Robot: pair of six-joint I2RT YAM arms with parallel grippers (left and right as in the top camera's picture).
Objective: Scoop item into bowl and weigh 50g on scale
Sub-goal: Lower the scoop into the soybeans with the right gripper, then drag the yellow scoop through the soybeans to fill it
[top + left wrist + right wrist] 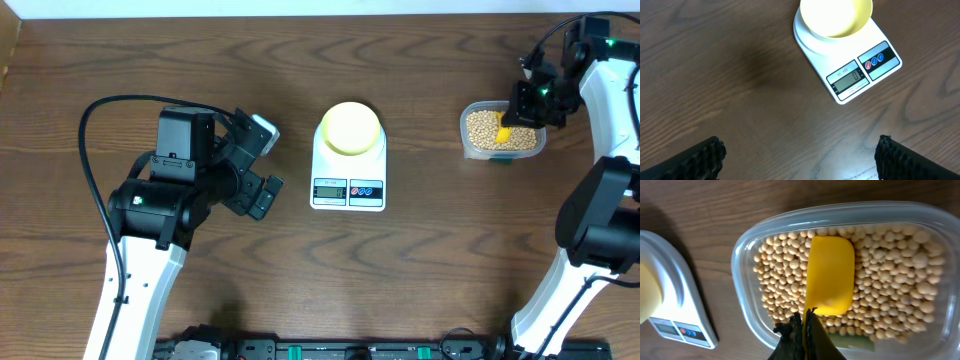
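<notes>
Table [420, 270]: dark brown wood grain, matte. Near its middle a white scale [348, 190] is seen, rounded-rectangular, of smooth plastic, with a small grey LCD and three round buttons, one red and two blue, on the front; the digits cannot be read. A small round bowl [350, 128], pale yellow-cream and glossy, is seated on the scale's platform and is about as wide as it. Well to the right a clear rectangular plastic tub [465, 135] with rounded corners is found, filled with beans [485, 125]: many small, round, tan-beige and smooth. A flat yellow scoop [830, 275], rounded-rectangular, is laid on the beans. The right gripper [804, 325] is clenched on the scoop's near edge. The left gripper [800, 150] is held spread wide above bare table left of the scale, nothing between its ribbed black fingers [710, 155].
</notes>
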